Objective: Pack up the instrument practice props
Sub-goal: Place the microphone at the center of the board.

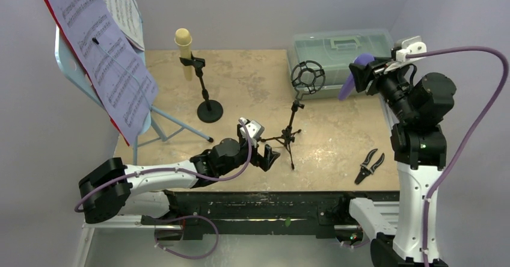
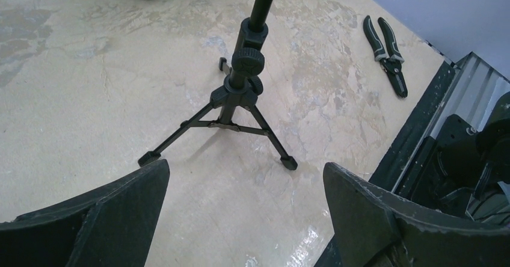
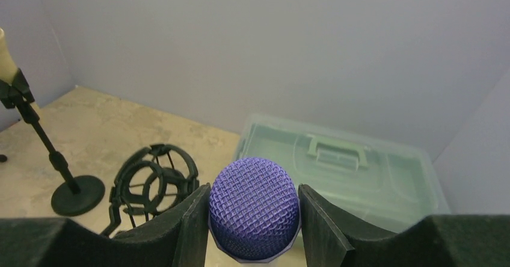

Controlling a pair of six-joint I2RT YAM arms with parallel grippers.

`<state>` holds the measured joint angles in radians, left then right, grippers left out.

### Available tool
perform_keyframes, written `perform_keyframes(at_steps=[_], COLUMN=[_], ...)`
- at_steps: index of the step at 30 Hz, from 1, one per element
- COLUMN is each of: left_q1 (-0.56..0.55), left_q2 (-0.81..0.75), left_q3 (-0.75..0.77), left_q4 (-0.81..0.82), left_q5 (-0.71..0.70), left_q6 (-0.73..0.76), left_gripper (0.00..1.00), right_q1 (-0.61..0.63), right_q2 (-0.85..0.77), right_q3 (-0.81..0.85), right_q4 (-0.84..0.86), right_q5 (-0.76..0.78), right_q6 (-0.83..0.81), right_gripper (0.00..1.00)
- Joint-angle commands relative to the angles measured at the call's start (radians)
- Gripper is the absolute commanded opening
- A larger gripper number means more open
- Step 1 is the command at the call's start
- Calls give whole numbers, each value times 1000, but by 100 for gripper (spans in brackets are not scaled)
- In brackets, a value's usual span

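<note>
My right gripper (image 1: 359,74) is shut on the purple microphone (image 3: 254,205), held in the air near the closed grey-green box (image 1: 340,47); the mic shows in the top view (image 1: 349,82). My left gripper (image 1: 272,157) is open and empty, low over the table just in front of the black tripod mic holder (image 1: 292,131) with its empty shock-mount ring (image 1: 308,76); its legs show in the left wrist view (image 2: 231,107). The cream microphone (image 1: 184,44) stands in the round-base holder (image 1: 209,109). Sheet music (image 1: 102,50) and a red folder (image 1: 57,23) rest on the light-blue music rest (image 1: 72,62) at far left.
Small black pliers (image 1: 369,165) lie near the front right; they show in the left wrist view (image 2: 388,53). The box (image 3: 349,171) has its lid shut, against the back wall. The music rest's tripod legs (image 1: 174,125) spread over the left of the table.
</note>
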<state>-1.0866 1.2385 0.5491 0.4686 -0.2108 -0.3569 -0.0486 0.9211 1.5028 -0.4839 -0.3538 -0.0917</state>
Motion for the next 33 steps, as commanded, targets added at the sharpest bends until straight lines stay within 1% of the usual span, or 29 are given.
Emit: perform_keyframes(at_steps=[1,10,16,19,26,29,33], left_q1=[3,3,4,4,4,4,4], left_q2=[-24,-52,-63,-69,-80,-82,-86], left_q3=[-15,-52,-75,-79,-101,-104,-108], left_q4=[22,36,61,62,72,71,68], left_q5=[50,59,54,54,44,43,39], left_q6=[-12,-15,-28,-31,-41,-42,-45], left_gripper=[99,99,98,98,98,98,98], right_q1=[-36,-92,-148,-162,-199,-226,-269], right_q2=[-43,-61,-35,-9,36,67,120], right_q3=[-118,-341,-518,-570,-695,-747,-765], right_q4=[132,260,422,474,580,644,694], right_q5=[-25,-142,-198,-162,20,36,30], right_q6=[85,239,427,476,595,639,689], right_gripper=[0,0,0,0,0,0,0])
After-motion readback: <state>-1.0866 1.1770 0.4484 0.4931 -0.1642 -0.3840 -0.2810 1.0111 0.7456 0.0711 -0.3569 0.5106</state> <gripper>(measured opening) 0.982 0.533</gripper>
